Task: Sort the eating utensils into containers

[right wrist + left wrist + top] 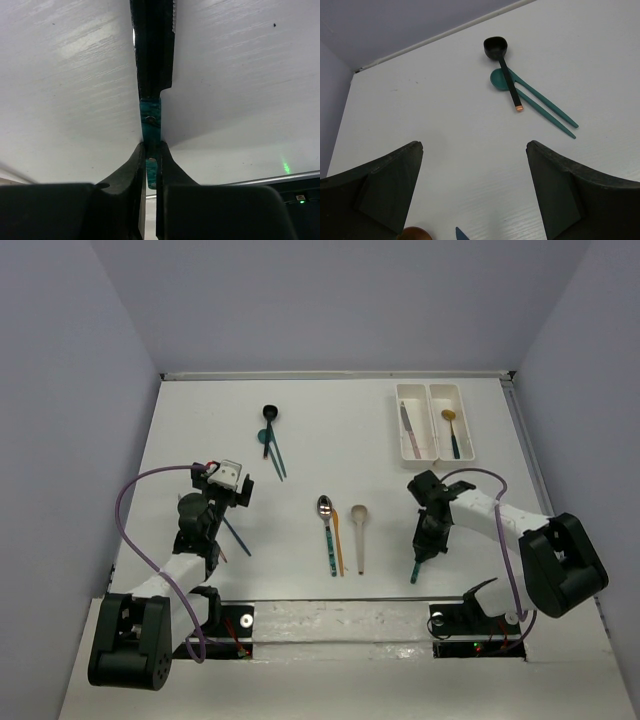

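Note:
My right gripper [427, 537] is shut on a knife with a teal riveted handle [150, 114] and a dark blade, held low over the table; its handle end shows in the top view [415, 570]. My left gripper [220, 496] is open and empty [472, 145], above a blue knife [238, 538] and a copper spoon bowl [415, 233]. Ahead of it lie a black spoon [496, 48] and two teal utensils [540, 102]. The two white trays [430, 390] hold a knife [407, 430] and an orange-bowled spoon [452, 430].
A silver-bowled spoon [327, 530], an orange utensil [338, 540] and a beige spoon [360, 535] lie side by side mid-table. Grey walls enclose the table on three sides.

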Controlling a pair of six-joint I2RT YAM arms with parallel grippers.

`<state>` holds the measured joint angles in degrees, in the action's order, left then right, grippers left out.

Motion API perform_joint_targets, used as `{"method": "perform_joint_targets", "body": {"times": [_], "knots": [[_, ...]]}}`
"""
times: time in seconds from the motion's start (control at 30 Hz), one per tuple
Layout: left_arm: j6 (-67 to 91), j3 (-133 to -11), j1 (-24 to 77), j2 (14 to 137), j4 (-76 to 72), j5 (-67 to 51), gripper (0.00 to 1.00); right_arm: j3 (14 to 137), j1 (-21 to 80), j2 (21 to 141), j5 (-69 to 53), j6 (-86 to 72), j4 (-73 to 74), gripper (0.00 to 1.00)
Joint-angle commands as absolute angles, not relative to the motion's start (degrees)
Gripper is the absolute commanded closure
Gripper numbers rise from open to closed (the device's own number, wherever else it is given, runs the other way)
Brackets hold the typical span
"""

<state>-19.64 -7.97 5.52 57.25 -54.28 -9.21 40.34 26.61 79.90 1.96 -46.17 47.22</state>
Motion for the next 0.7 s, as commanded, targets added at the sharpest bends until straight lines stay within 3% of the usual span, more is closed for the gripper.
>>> {"method": "perform_joint_targets", "body": {"times": [0.0, 0.23, 0.33, 0.47, 0.57, 0.67], "knots": [[-20.13, -8.00, 5.27, 57.04, -58.80, -8.88, 0.02, 38.58, 27.07, 79.10, 3.43, -45.97, 43.59, 1.00], [-20.13, -8.00, 5.27, 57.13, -58.89, -8.88, 0.02, 42.09, 34.00, 72.36, 8.33, -46.06, 45.44, 1.00], [-20.13, -8.09, 5.27, 57.13, -58.80, -8.88, 0.02, 47.88, 40.67, 68.04, 12.38, -45.36, 46.76, 1.00], [-20.21, -8.70, 5.27, 57.83, -58.27, -9.14, 0.02, 54.56, 41.48, 65.39, 14.23, -39.83, 44.13, 1.00], [-20.74, -11.50, 5.27, 58.88, -55.47, -10.72, 0.02, 62.29, 41.48, 67.76, 21.78, -34.91, 44.03, 1.00], [-21.88, -16.33, 5.27, 59.33, -46.51, -14.05, 0.04, 76.43, 34.40, 78.87, 23.82, -23.23, 43.86, 1.00]]}}
